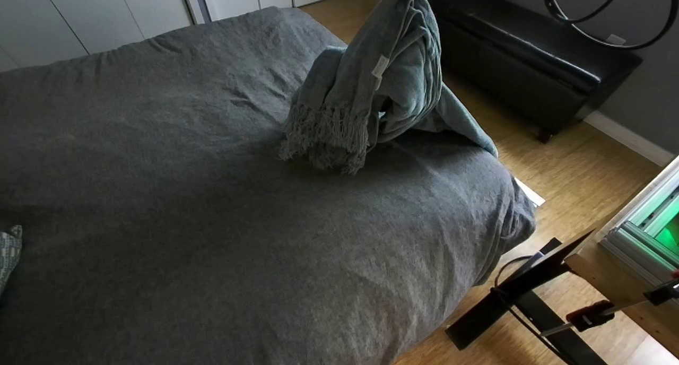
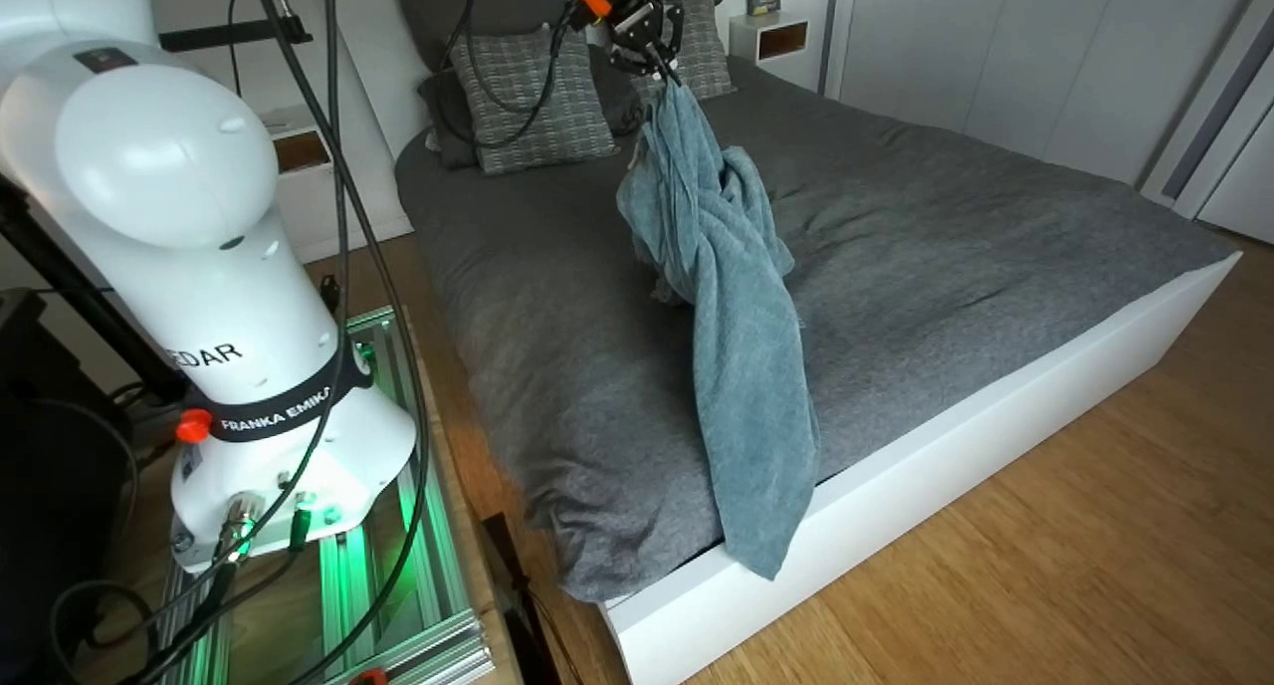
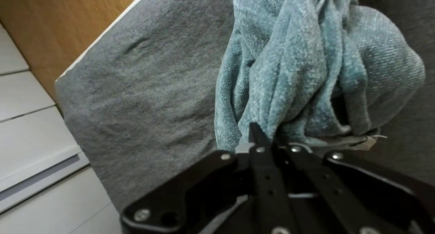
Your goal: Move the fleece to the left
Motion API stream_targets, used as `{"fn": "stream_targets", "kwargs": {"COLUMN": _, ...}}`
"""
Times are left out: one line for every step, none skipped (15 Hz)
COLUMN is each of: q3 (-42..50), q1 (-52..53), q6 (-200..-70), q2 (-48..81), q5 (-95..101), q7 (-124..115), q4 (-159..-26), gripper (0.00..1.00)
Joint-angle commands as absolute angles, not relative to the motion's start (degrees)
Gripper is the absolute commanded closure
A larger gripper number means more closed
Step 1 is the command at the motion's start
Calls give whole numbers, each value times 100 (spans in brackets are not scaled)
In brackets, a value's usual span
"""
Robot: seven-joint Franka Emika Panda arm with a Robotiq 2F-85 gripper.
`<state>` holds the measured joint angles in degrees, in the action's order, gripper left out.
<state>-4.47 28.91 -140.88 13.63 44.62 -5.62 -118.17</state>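
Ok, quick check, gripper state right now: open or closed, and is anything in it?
Gripper: closed, holding the fringed blue-grey throw blanket, which hangs bunched from its fingertips.

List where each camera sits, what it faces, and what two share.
Wrist view: behind the claw, looking down past it at the fringed throw.
Exterior view: raised, looking down across the bed toward the upholstered bench; claw just shows at top.
Exterior view: beyond the bed's foot, facing patterned pillows; white arm at picture's left, claw at top.
Both exterior views share the bed, claw and throw.
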Motion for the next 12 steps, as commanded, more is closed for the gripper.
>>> {"fn": "stream_targets", "kwargs": {"q3": -783, "q1": 2573, "q6": -14031, "q2": 1367, "q5": 4550, "q7": -612, "q4": -11826, "gripper": 94}}
{"fn": "stream_targets", "kwargs": {"q3": -783, "q1": 2574, "q6": -14031, "q2": 1370, "q5": 4552, "q7": -620, "q4": -11843, "gripper": 94}}
{"fn": "stream_targets", "kwargs": {"q3": -783, "q1": 2574, "q6": -14031, "q2": 1372, "q5": 4553, "q7": -627, "q4": -11848, "gripper": 94}}
{"fn": "stream_targets", "kwargs": {"q3": -783, "q1": 2574, "q6": -14031, "q2": 1371, "q5": 4554, "q7": -630, "q4": -11848, "gripper": 99}}
{"fn": "stream_targets", "kwargs": {"q3": -826, "q1": 2555, "q6": -13981, "q2": 1357, "q5": 4616, "q7": -436, "q4": -11726, "gripper": 99}}
{"fn": "stream_targets", "kwargs": {"q3": -873, "q1": 2555, "q6": -13818, "q2": 1279, "q5": 4792, "q7": -279, "q4": -11552, "gripper": 99}}
{"fn": "stream_targets", "kwargs": {"q3": -960, "q1": 2542, "q6": -13647, "q2": 1061, "q5": 4859, "q7": 12, "q4": -11396, "gripper": 99}}
{"fn": "stream_targets", "kwargs": {"q3": -1022, "q1": 2509, "q6": -13588, "q2": 1010, "q5": 4929, "q7": 161, "q4": -11353, "gripper": 99}}
{"fn": "stream_targets", "kwargs": {"q3": -1072, "q1": 2494, "q6": -13416, "q2": 924, "q5": 5019, "q7": 313, "q4": -11271, "gripper": 99}}
{"fn": "stream_targets", "kwargs": {"q3": -1119, "q1": 2467, "q6": -13321, "q2": 835, "q5": 5124, "q7": 428, "q4": -11171, "gripper": 99}}
{"fn": "stream_targets", "kwargs": {"q3": -1167, "q1": 2445, "q6": -13244, "q2": 730, "q5": 5242, "q7": 517, "q4": -11080, "gripper": 99}}
{"fn": "stream_targets", "kwargs": {"q3": -1217, "q1": 2408, "q6": -13312, "q2": 620, "q5": 5321, "q7": 573, "q4": -11011, "gripper": 99}}
